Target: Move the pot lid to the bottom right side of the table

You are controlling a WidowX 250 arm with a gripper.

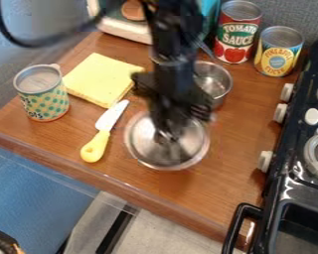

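- Cam view, places rel. to knife: knife's lying on the wood table, yellow handle toward the near edge, blade pointing up & a bit R.
- Pot lid, round, shiny metal, is sitting just R of knife; can't tell if it's resting on the table or being held slightly off it.
- Black gripper is hanging over the lid's middle, so also R of knife. Pincer state: can't tell if it's apart, together or clamped on the lid's knob.
- Arm is coming in from the top edge, up-R of knife, w/ a black cable looping up-L of it.
- Small metal pot is standing up-R of knife, partly hidden behind the arm.
- Yellow square is lying just above knife, near the blade.
- Green-dotted can is standing upright, up-L of knife.
- Red-label can & yellow-label can are standing side by side, upright, well up-R of knife.
- Black stove w/ white knobs is standing well R of knife; its black handle is jutting out, down-R of knife.
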